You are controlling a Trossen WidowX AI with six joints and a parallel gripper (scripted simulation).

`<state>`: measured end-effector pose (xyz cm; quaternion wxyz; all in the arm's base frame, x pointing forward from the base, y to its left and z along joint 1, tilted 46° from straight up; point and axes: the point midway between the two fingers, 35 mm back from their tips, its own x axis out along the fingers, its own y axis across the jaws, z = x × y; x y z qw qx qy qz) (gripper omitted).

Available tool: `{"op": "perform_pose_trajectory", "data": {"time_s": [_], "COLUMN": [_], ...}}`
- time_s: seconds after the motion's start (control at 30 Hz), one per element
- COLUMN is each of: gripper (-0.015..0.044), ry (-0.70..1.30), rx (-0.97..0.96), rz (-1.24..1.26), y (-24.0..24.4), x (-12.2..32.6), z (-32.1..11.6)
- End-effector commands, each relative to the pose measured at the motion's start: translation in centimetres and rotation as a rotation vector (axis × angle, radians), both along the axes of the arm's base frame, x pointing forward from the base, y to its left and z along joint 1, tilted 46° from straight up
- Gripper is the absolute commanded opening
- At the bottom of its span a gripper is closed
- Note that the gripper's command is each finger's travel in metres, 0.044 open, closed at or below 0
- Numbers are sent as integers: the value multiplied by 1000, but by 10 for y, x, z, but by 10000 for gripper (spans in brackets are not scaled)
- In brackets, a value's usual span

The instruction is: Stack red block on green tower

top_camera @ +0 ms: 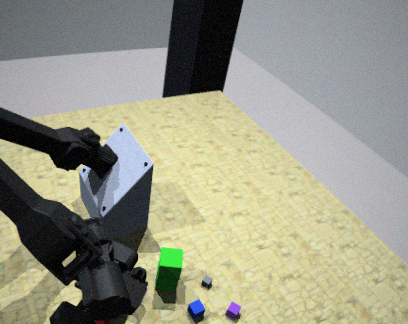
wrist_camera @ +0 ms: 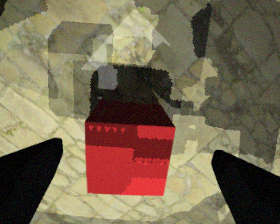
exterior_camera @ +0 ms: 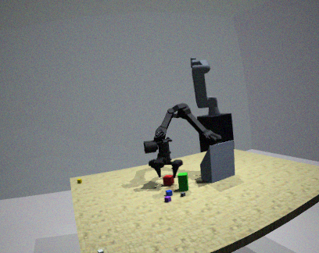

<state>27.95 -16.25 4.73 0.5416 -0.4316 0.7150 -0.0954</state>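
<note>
Red block (wrist_camera: 130,157) sits nearly hidden in the top view beneath the spread, empty hand (exterior_camera: 166,165).

Block (exterior_camera: 168,179) on the table (exterior_camera: 264,195) beside the tower (exterior_camera: 182,181), under the tool (exterior_camera: 165,168).

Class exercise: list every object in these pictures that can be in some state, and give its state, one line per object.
pincer: open, empty, poised just above the red block
red block: on the table, ungrasped, between the fingertips in the wrist view
green tower: upright, nothing on top
blue cube: resting on the table
purple cube: resting on the table
small grey cube: resting on the table
</note>
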Motion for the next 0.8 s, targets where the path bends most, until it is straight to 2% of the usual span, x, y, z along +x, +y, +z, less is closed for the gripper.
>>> {"op": "perform_pose_trajectory", "data": {"time_s": [0.0, 0.77], "gripper": [440, 440], "ry": [25, 26], "rx": [6, 4], "rz": [0, 0], "y": [-5, -18], "x": [-5, -7], "z": [-11, -23]}}
